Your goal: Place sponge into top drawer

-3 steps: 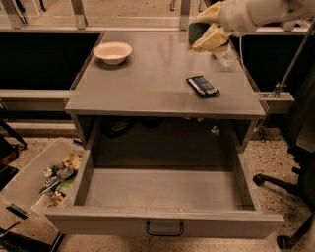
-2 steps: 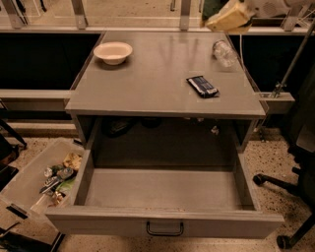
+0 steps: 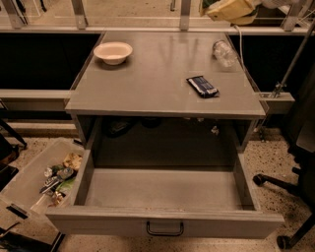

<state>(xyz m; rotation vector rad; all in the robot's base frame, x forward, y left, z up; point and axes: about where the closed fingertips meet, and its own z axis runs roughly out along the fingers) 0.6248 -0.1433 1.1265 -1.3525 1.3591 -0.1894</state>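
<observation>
The hand hangs high over the far right corner of the bench, closed on the sponge, likely to carry it clear of the wrapper. The drawer stands open below the front edge, ready to receive it.

- The gripper is high over the table's far right corner.
- Clear bottle: lying on the table, just below the gripper.
- Wrapper: further below, slightly left.
- Bowl: well left.
- Bin of clutter: on the floor, far below-left.
</observation>
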